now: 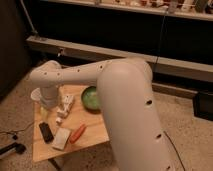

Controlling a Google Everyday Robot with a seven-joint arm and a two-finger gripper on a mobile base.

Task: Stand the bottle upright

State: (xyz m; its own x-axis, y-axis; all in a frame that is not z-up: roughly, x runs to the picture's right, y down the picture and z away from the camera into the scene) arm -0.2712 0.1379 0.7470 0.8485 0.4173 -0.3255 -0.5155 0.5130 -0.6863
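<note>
My gripper [62, 113] hangs from the white arm [75, 75] and points down over the left middle of the small wooden table [95, 135]. Its fingers stand open with nothing between them. Just in front of the fingertips lies the black object. The green bowl [90, 98] sits close to the gripper's right.
The white round part of my wrist shows at the table's back left. Along the front lie a black object [46, 131], a flat white block [61, 138] and an orange-red stick-shaped thing [76, 133]. My arm's big upper link [130, 115] hides the table's right side. A dark shelf wall [110, 30] stands behind.
</note>
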